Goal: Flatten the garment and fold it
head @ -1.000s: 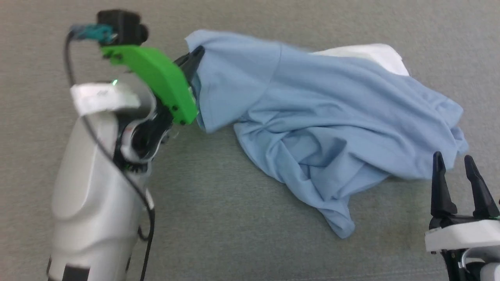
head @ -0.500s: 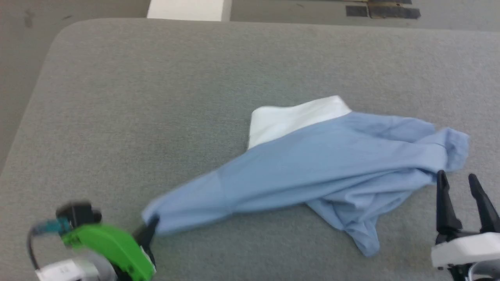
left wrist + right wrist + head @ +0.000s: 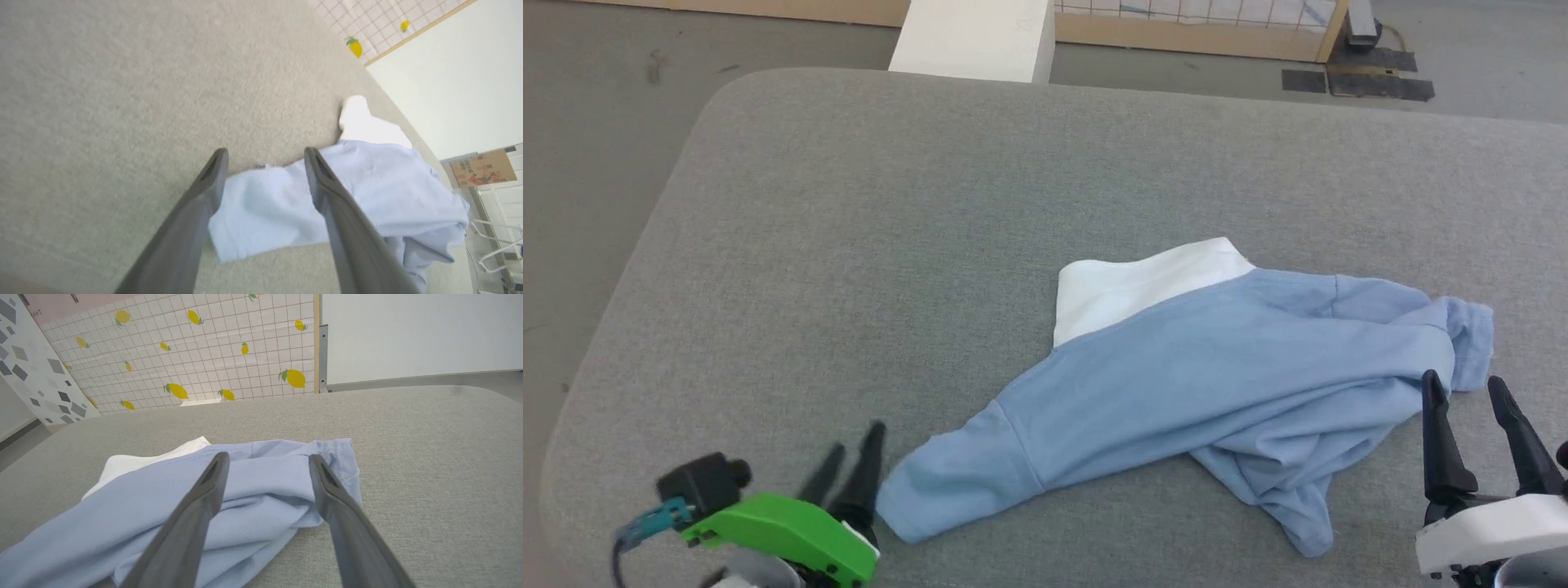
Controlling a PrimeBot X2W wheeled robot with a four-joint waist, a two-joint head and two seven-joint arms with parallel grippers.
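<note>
Nearest, by the near-left sleeve tip of the garment [image 3: 1217,384]: left fingers [image 3: 866,474], two, long, dark and tapered, spread apart and gripping nothing. Just beside the sleeve hem; contact not clear.

At the near-right edge of the garment: right fingers [image 3: 1439,441], also two, same dark tapered shape, spread wide and empty. Tips over the bunched fabric; not touching it.

Between them, one light blue short-sleeved T-shirt of thin soft knit, lying crumpled on the worktop [image 3: 890,245]. Stretched slantwise, one sleeve flat toward the near left, loose folds and a twisted tail at the near right, a rolled hem at the far right.

Under the far edge of the garment, one white cloth [image 3: 1127,286], smooth, a corner poking out.

Beneath all, grey worktop with a felt-like weave and rounded corners.
</note>
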